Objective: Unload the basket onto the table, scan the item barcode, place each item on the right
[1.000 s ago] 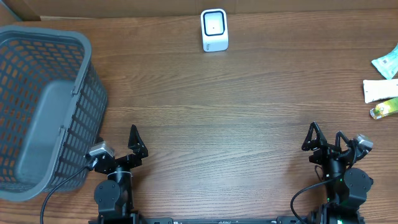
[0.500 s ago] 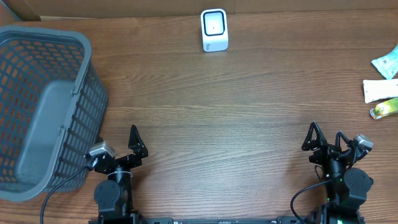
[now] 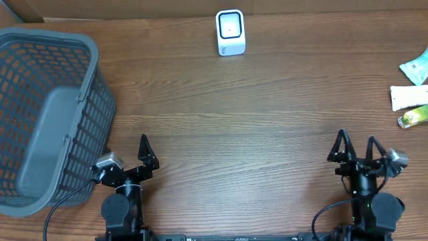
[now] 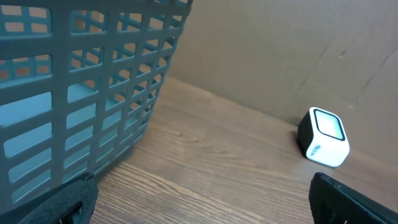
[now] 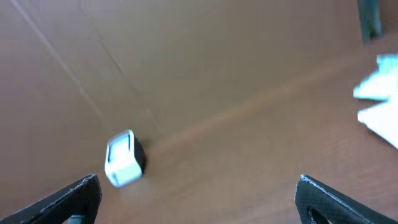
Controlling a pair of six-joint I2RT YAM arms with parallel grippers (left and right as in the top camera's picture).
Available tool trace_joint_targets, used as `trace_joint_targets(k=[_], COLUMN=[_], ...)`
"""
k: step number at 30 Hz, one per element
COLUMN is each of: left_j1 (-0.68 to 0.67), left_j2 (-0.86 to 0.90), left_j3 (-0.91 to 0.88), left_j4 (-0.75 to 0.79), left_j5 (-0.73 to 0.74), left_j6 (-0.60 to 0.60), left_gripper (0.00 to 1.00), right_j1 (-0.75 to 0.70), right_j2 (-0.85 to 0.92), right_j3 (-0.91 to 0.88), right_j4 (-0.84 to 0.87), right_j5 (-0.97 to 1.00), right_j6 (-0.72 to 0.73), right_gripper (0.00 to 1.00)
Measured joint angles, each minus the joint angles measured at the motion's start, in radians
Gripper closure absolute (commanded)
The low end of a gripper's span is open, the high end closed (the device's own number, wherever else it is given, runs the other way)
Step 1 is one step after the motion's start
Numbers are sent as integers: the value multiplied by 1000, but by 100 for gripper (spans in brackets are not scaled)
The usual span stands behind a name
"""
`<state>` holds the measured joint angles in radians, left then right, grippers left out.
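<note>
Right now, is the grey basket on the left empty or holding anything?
Empty: the overhead view looks into the basket and shows only its bare grey floor. The packets lie outside it, far right.

One basket (image 3: 93,114), one scanner (image 3: 230,31), three packets (image 3: 408,98), two pincers (image 3: 148,152) (image 3: 357,137).

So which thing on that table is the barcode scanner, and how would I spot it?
Start at the big grey basket on the left of the table, then follow the far edge to its middle. The scanner stands there alone: a small white rounded box with a dark-framed window, unlike the flat packets lying at the right edge.
</note>
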<state>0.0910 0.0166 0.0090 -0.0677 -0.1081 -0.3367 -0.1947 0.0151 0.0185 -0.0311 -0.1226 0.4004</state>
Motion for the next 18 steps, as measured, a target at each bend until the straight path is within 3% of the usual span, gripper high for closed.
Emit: trace_joint_targets(k=[18], left_j1=[0], left_j2=[0], left_j3=[0], left_j4=[0], left_j5=[0], left_j6=[0], left_gripper=[0], right_j1=[13], right_j2=[-2], right_j3=[0], right_j4=[-58], right_j5=[61], right_j6=[-106], right_gripper=[0])
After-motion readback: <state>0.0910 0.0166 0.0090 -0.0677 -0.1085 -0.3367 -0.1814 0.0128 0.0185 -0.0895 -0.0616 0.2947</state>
